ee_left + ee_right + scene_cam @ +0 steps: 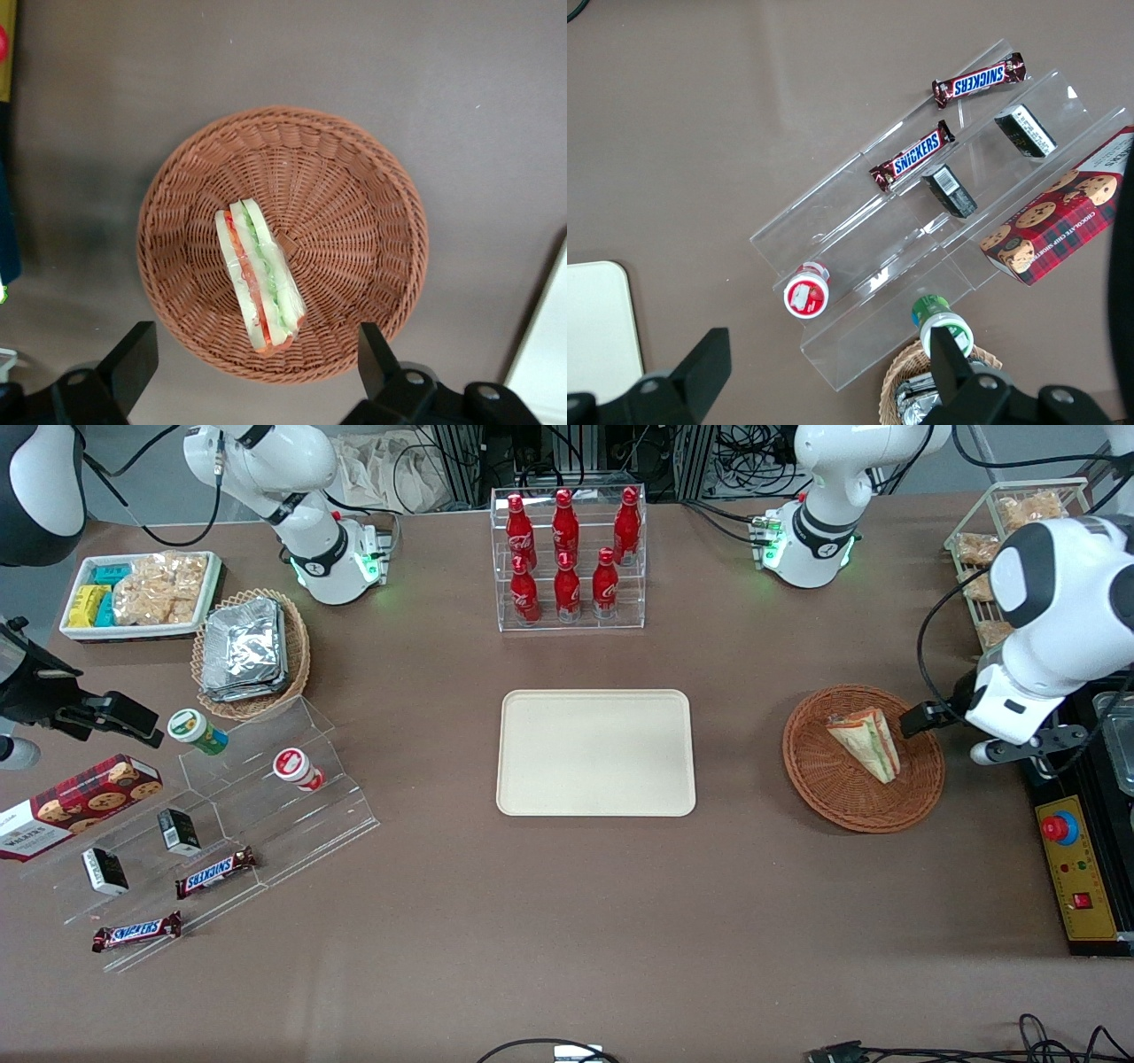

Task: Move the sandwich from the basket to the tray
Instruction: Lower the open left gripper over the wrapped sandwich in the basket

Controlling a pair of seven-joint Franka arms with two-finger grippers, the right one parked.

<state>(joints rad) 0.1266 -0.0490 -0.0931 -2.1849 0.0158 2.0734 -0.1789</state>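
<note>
White glossy arm (1063,611) — black joint bands, black cable; black gripper (257,372) fingers.

The end effector (257,376), above the basket (372,177), has its finger bases cut off by the picture's edge.

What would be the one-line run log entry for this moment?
phase: approach | gripper: open, above basket | sandwich: in basket, not gripped | tray: bare
</note>
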